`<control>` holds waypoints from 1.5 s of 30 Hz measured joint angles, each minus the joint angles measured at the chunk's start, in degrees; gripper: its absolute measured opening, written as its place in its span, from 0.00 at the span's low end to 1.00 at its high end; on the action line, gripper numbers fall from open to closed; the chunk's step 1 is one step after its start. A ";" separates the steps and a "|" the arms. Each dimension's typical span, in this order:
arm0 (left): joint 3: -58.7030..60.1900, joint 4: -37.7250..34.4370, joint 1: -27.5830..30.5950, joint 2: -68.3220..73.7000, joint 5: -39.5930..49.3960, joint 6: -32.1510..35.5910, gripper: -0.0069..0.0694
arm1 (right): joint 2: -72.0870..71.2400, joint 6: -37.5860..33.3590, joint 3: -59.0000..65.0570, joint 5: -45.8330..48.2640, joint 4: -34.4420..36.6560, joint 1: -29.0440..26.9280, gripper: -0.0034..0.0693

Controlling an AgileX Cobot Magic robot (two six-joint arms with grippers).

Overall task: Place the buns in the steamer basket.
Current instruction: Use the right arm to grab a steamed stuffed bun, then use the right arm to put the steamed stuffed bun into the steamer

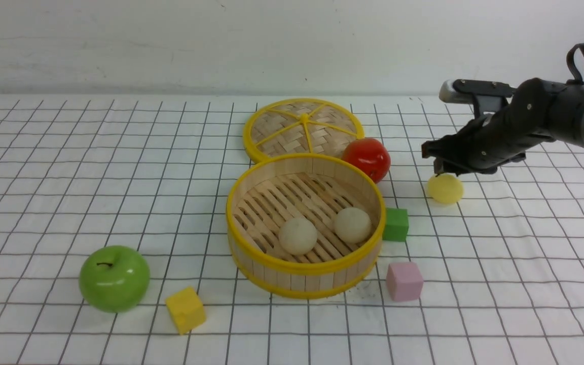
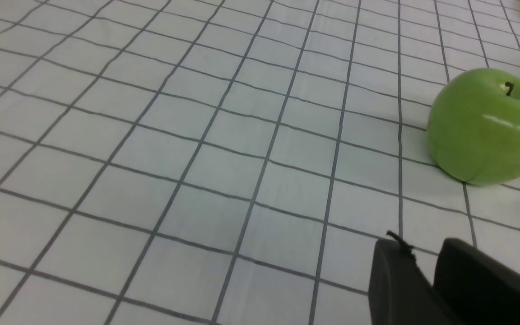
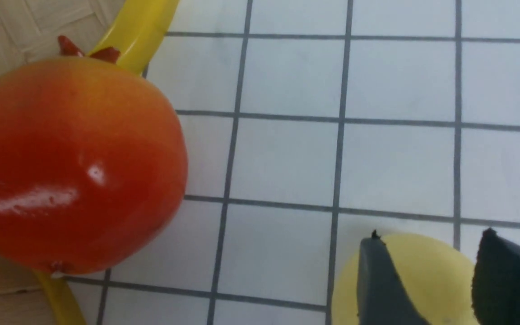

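Observation:
The steamer basket stands mid-table with two beige buns on its slatted floor, one nearer the front and one to its right. A pale yellow bun rests on the cloth to the right of the basket. My right gripper reaches down onto its top. In the right wrist view the yellow bun fills the gap of that gripper, with a dark finger on each side of it. My left gripper hovers over bare cloth, its jaws a narrow slit apart and empty; the front view does not show it.
A red fruit sits between the woven lid and the yellow bun, close to my right gripper. A green cube touches the basket's right side, and a pink cube lies in front of that. A green apple and a yellow cube are front left.

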 joint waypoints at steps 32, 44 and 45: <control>0.00 0.00 0.00 0.00 0.05 0.00 0.28 | -4.86 0.93 -0.34 5.03 6.41 0.69 0.05; 0.00 0.00 0.00 0.00 0.05 0.00 0.28 | -9.53 -8.71 -1.77 5.03 14.96 15.56 0.05; 0.00 0.00 0.00 0.00 0.05 0.00 0.28 | -8.53 -9.06 -1.77 4.07 14.97 17.26 0.05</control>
